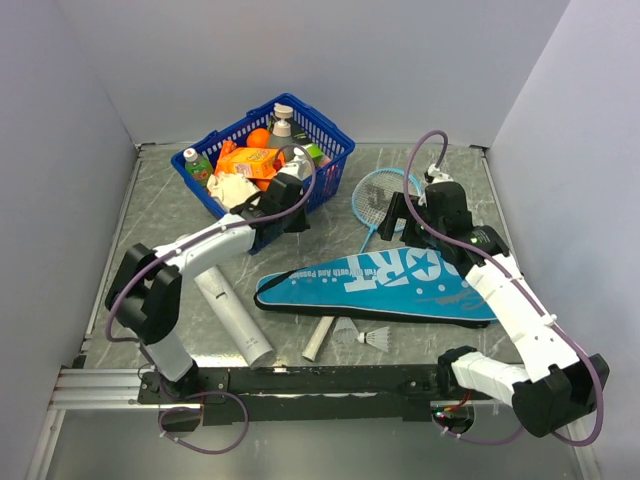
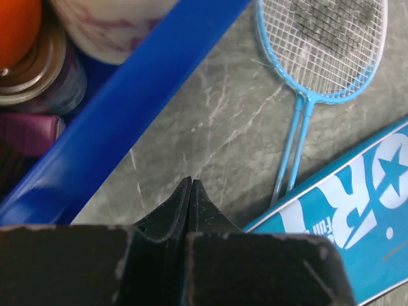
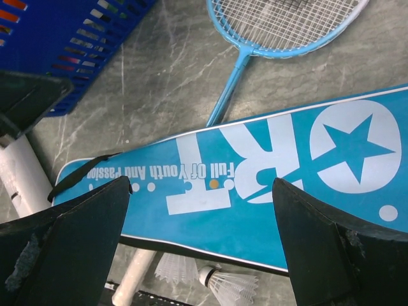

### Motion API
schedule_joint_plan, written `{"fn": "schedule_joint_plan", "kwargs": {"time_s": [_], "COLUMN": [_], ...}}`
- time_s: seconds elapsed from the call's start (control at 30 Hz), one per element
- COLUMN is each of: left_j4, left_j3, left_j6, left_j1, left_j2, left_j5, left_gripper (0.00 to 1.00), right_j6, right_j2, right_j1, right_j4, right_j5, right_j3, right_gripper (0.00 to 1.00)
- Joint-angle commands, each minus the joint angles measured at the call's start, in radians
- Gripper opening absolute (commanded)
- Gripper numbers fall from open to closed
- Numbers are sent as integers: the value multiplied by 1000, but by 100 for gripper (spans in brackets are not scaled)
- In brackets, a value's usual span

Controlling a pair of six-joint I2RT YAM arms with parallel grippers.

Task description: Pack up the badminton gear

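Observation:
The teal "SPORT" cover [image 1: 390, 285] lies flat mid-table. Two light-blue rackets lie stacked behind it, their shafts running under the cover and a white handle [image 1: 319, 338] sticking out at the near edge. Two white shuttlecocks [image 1: 345, 330] [image 1: 378, 340] lie beside the handle. The long white tube [image 1: 235, 315] lies at the left. My left gripper [image 2: 190, 182] is shut and empty, above the table beside the basket. My right gripper [image 3: 201, 185] is open and empty, hovering over the cover [image 3: 255, 172], near the racket heads [image 3: 242, 41].
A blue plastic basket [image 1: 330, 150] of bottles and boxes stands at the back left; its wall [image 2: 127, 108] is close to my left fingers. Grey walls enclose the table on three sides. A black rail [image 1: 330, 380] runs along the near edge.

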Motion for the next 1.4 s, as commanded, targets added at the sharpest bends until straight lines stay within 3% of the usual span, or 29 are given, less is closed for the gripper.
{"fn": "schedule_joint_plan", "kwargs": {"time_s": [0.0, 0.2, 0.37, 0.93, 1.13, 1.2, 1.37], "left_j4": [97, 125, 120, 91, 85, 111, 71], "left_j3": [46, 18, 12, 21, -6, -63, -143], "left_j6": [10, 10, 10, 13, -12, -42, -61], "left_j1": [78, 209, 319, 618, 643, 641, 580], "left_j2": [36, 52, 49, 111, 59, -9, -196], "left_j5": [58, 80, 86, 99, 165, 248, 244], "left_gripper": [1, 1, 1, 1, 1, 6, 10], "right_j6": [1, 4, 12, -2, 67, 96, 167], "right_j2": [-24, -1, 133, 785, 983, 1043, 1118], "right_j1": [-2, -2, -2, 1, 21, 30, 55], "right_j4": [13, 73, 141, 268, 289, 302, 364], "right_j5": [-21, -80, -115, -480, -518, -525, -515], "right_j3": [-7, -24, 38, 671, 904, 982, 1067], "right_gripper": [100, 100, 100, 98, 98, 98, 97]}}
